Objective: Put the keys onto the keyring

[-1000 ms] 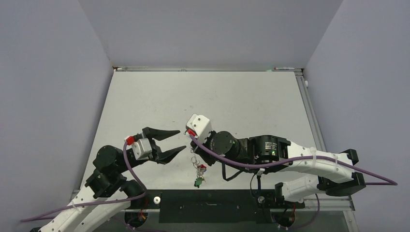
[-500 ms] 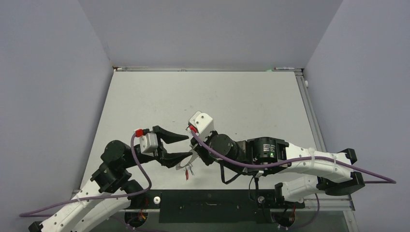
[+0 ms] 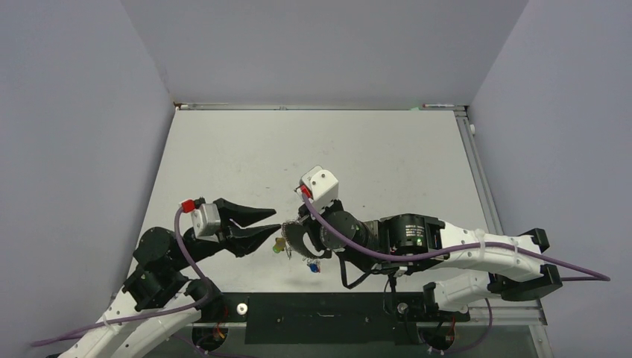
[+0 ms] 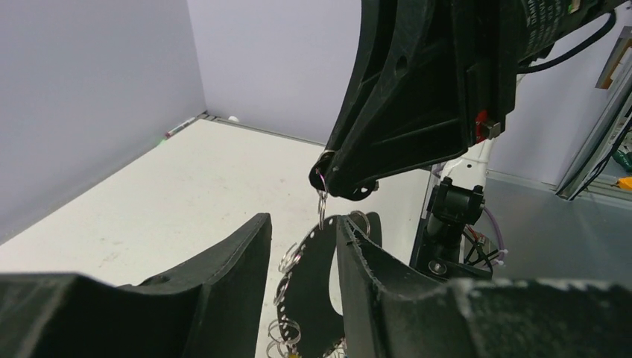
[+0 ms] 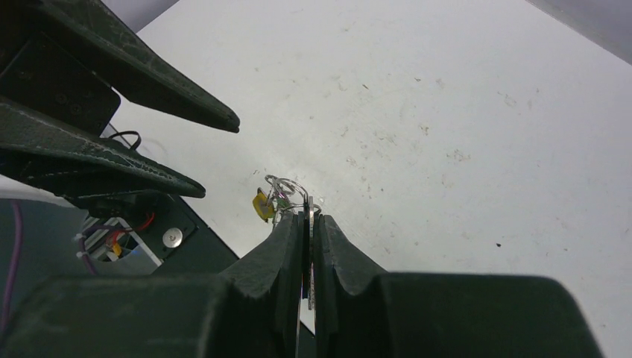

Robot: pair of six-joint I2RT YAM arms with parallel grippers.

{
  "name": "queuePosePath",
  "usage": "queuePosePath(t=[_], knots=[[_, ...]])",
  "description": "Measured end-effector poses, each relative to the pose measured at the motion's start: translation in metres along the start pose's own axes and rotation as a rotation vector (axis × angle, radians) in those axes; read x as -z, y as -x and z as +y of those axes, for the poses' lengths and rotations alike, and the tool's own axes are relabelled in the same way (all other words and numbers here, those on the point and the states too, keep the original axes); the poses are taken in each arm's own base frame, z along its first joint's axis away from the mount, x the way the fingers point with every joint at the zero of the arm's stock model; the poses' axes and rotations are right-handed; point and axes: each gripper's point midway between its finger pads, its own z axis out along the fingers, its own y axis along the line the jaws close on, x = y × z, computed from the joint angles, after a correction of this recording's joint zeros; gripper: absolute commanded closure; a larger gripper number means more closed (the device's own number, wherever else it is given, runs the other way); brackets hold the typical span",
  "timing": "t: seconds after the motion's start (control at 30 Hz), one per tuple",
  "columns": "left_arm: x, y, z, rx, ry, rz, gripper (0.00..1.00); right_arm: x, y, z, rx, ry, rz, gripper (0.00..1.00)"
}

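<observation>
My right gripper (image 3: 289,239) is shut on a thin metal strip (image 5: 308,227), seen edge-on, which I take for the keyring. In the left wrist view the keyring (image 4: 311,277) hangs as a dark curved band below the right fingertips (image 4: 328,179), with several small split rings along it. The keys hang off it: a yellow-headed one (image 3: 279,245) that also shows in the right wrist view (image 5: 261,205), and a blue one (image 3: 314,266). My left gripper (image 3: 277,219) is open just left of the bunch. Its jaws stand left of the band (image 4: 302,224) without touching it.
The white table (image 3: 358,156) stretches away behind the arms, walled by grey panels. A black strip (image 3: 320,307) runs along the near edge between the arm bases. The bunch hangs well above the table.
My right gripper has turned and the key bunch has swung up and left toward the left gripper. My left gripper came in, then drew back a little and narrowed, still open.
</observation>
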Motion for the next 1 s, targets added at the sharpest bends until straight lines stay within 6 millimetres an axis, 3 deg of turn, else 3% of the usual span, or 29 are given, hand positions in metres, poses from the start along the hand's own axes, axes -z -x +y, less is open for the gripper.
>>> queuePosePath(t=[0.23, 0.47, 0.6, 0.83, 1.0], knots=[[-0.009, -0.016, 0.003, 0.084, 0.009, 0.054, 0.69, -0.003, 0.013, -0.007, -0.05, -0.127, -0.031, 0.95], [-0.011, -0.026, 0.0, 0.116, -0.003, 0.076, 0.69, -0.006, 0.01, -0.012, -0.041, -0.209, -0.02, 0.95], [-0.012, -0.027, -0.002, 0.112, -0.013, 0.063, 0.69, -0.005, 0.014, -0.013, -0.048, -0.217, -0.025, 0.95], [-0.021, -0.036, -0.005, 0.093, -0.031, 0.066, 0.6, -0.001, 0.019, -0.008, -0.056, -0.202, -0.032, 0.95], [-0.03, -0.047, -0.008, 0.065, -0.041, 0.097, 0.6, -0.005, 0.014, -0.003, -0.042, -0.201, -0.018, 0.95]])
